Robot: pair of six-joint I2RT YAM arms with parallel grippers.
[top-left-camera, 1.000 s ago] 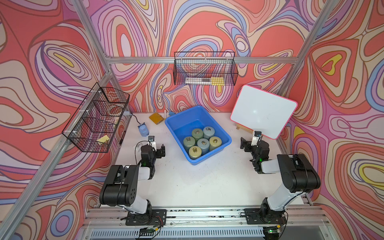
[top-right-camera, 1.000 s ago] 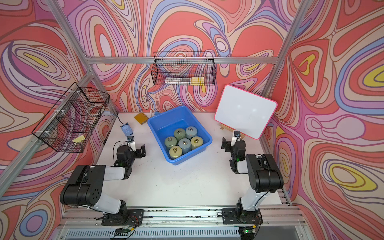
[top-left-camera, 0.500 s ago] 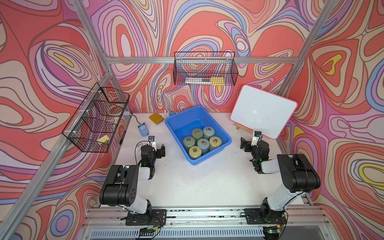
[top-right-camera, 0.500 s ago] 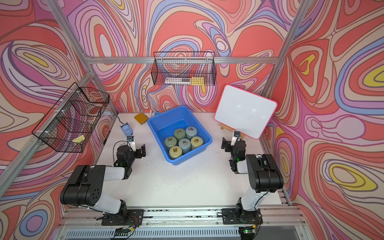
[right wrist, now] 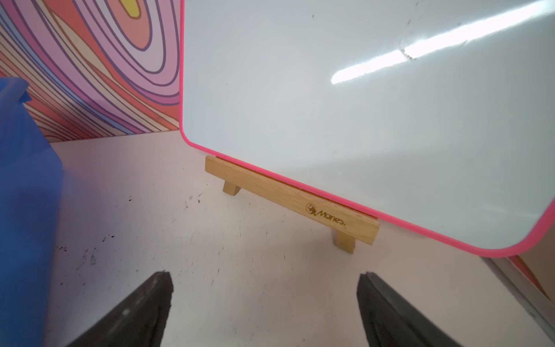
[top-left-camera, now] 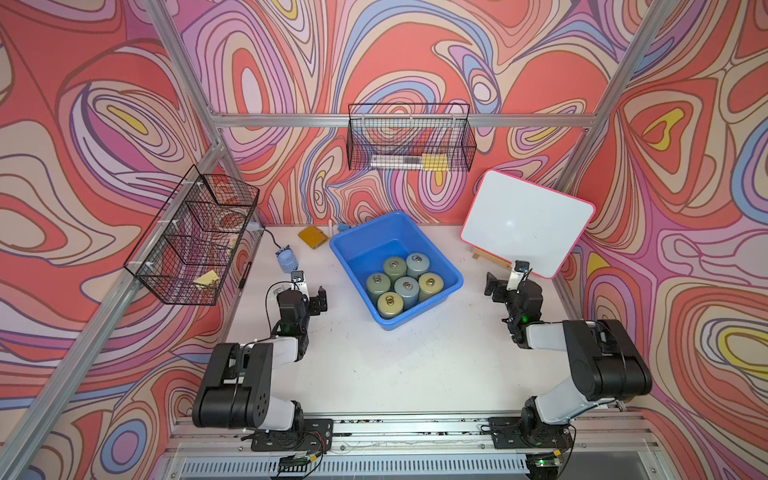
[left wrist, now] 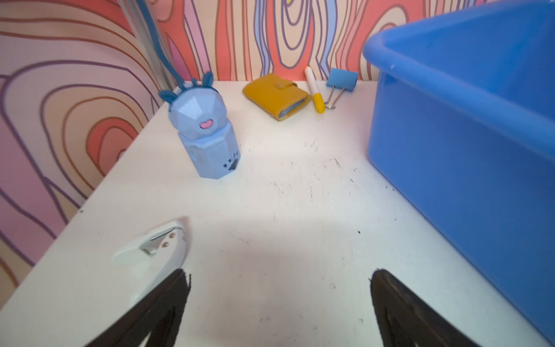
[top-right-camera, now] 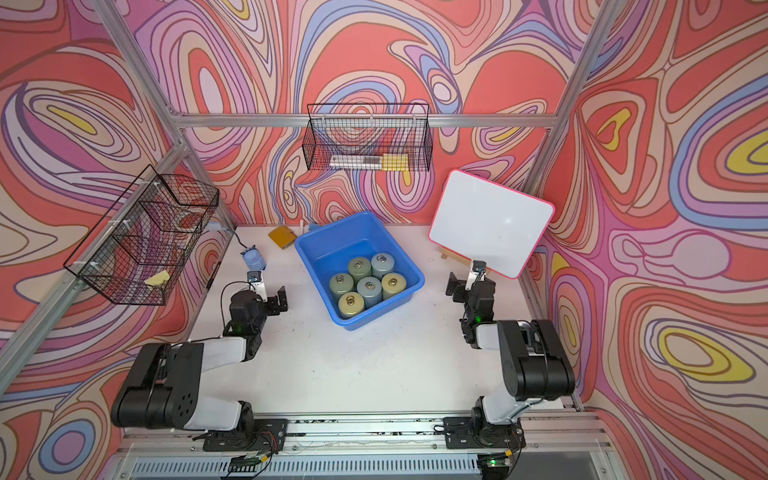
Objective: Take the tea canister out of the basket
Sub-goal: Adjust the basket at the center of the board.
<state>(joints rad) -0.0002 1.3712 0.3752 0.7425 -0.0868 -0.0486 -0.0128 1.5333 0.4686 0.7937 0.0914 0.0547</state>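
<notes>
With your right claw (right wrist: 265, 281) spread empty (left claw (left wrist: 279, 276) too), rise over the bright-blue plastic basket (top-left-camera: 422, 308), then descend straight onto the nearest yellowish cylindrical tea canister (top-left-camera: 431, 286).

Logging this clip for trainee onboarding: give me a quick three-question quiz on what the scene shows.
1. How many canisters stand in the basket?
2. True or false: the left pincer holds a canister.
3. Fill in: the right pincer faces a pink-edged ____.
Key: 1 six; 2 false, it is open and empty; 3 whiteboard.
</notes>
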